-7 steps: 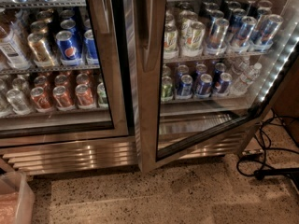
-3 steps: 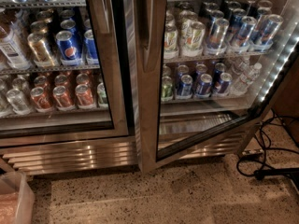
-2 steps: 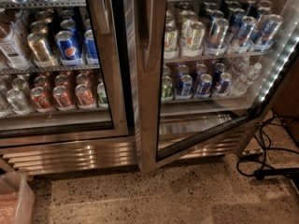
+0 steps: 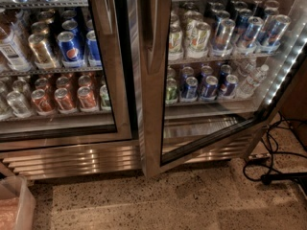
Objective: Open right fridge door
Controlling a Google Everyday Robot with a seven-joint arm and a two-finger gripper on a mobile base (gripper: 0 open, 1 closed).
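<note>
Speckled floor [image 4: 168, 200] below: your right fridge door [image 4: 154, 109] stands ajar, brushed steel, bowed handle [image 4: 153, 37]; gripper off-frame, grip state untellable.

My one camera faces steeply down, close before the steel-framed glass right fridge door [image 4: 152, 119]; gripper outside view.

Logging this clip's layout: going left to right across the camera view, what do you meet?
Plastic bin → left fridge door → right fridge door, swung ajar → black cables on the floor. The gripper is not in view.
</note>
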